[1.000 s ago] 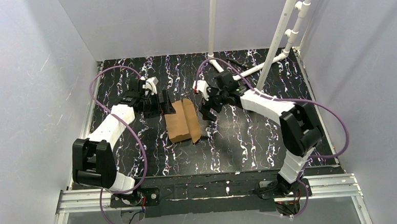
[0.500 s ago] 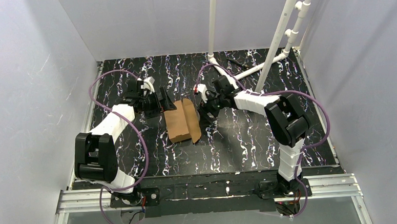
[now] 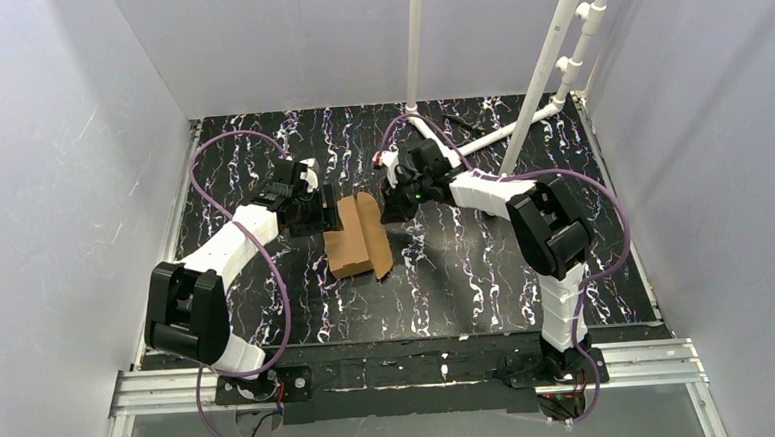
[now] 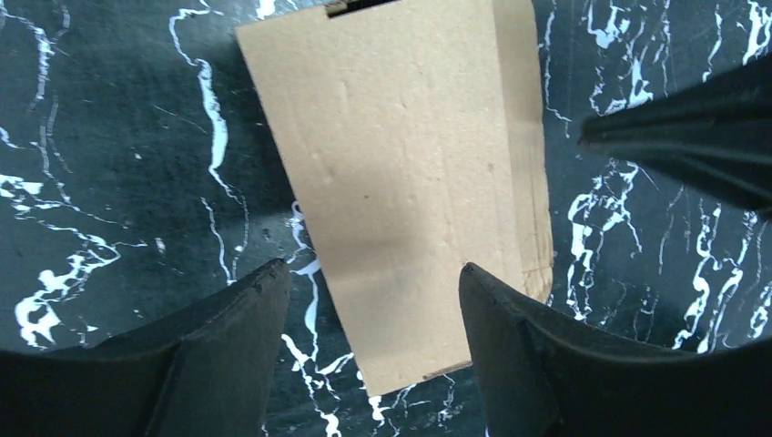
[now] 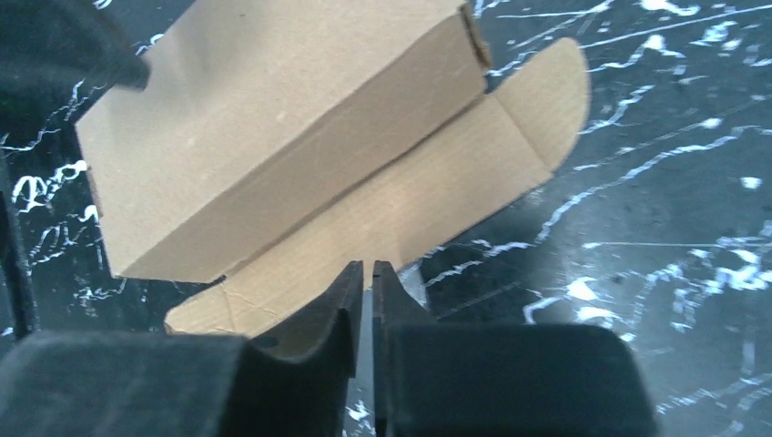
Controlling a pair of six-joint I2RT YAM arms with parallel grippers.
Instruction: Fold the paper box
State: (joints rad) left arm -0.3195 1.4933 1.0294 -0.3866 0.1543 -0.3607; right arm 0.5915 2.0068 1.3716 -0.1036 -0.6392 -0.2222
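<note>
Centrally in the overhead view, the paper box [image 3: 355, 238] lies on the black marbled bench [image 3: 487, 273], its long axis running up and down the frame and a loose flap [image 5: 437, 191] along its frame-right side. At its upper left, the left gripper [image 4: 371, 271] spreads its jaws open astride the box's end. At upper right, the right gripper [image 5: 367, 269] has its jaws closed to a sliver at the flap's edge; whether they pinch it cannot be told.

pale walls [image 3: 59, 146] stand around a black table [image 3: 468, 304] with white streaks; white pipes [image 3: 544, 70] lean at its far right corner.
</note>
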